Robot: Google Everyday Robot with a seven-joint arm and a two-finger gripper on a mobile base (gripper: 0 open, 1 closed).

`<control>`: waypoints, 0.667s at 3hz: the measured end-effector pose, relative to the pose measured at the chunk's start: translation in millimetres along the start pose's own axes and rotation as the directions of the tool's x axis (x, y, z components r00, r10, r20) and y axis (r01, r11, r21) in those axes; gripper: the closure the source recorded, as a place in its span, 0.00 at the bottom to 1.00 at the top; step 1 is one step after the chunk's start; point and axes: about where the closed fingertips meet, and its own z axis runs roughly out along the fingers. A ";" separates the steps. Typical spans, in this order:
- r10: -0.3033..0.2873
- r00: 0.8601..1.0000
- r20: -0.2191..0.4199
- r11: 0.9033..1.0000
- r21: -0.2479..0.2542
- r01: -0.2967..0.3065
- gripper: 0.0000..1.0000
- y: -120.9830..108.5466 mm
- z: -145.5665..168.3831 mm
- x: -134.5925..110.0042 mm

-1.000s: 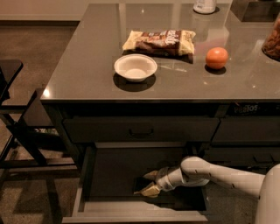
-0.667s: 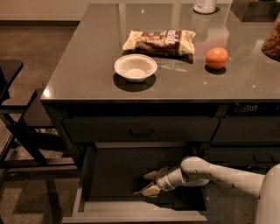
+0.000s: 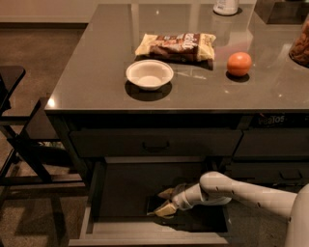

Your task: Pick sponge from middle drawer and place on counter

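The middle drawer is pulled out below the counter, showing lighter side walls and a dark floor. My gripper reaches into it from the right, low over the floor, on the end of the white arm. Its two pale fingers have closed. A small dark block, apparently the sponge, lies on the drawer floor right at the fingertips. The fingers are closed on it.
On the counter are a white bowl, a snack bag, an orange fruit and a container at the back. The shut top drawer with a black handle is above the open one. A dark chair stands at the left.
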 end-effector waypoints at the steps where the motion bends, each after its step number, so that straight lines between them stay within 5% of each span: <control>1: 0.015 1.000 -0.004 1.000 0.009 -0.015 1.00 3.9 -11.8 -15.6; 2: 0.030 0.999 -0.017 1.000 0.009 -0.030 1.00 7.4 -32.7 -38.5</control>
